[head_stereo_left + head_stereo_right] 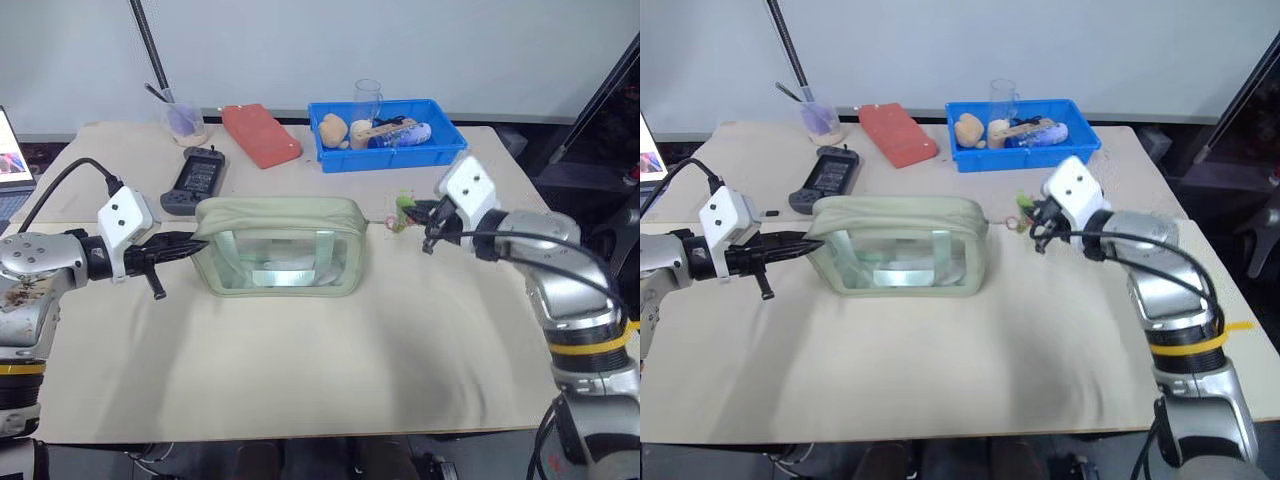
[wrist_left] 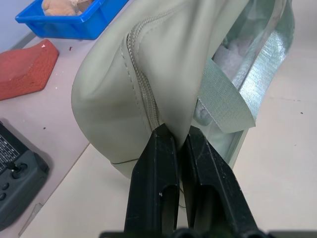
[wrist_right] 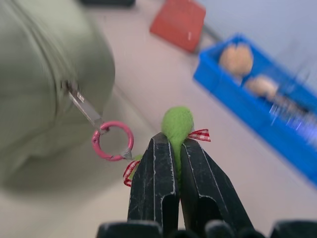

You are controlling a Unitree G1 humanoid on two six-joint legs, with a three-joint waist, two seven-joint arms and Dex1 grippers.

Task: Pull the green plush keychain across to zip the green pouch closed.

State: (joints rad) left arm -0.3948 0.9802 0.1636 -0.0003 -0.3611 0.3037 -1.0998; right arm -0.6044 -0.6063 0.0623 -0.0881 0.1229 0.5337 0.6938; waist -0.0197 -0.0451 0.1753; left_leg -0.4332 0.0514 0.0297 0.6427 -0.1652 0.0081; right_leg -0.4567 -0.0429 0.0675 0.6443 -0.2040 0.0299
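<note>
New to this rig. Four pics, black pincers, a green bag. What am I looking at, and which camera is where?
A two-armed humanoid robot at a table. The two wide pictures come from its head, looking down; the two close ones from cameras on each wrist, looking along the fingers. The left gripper is shut on the end of the green pouch, holding it. The right gripper is shut on the green plush keychain, which hangs from the zipper pull by a pink ring. Behind lie a blue bin, a red case, a remote controller and a cup.
</note>
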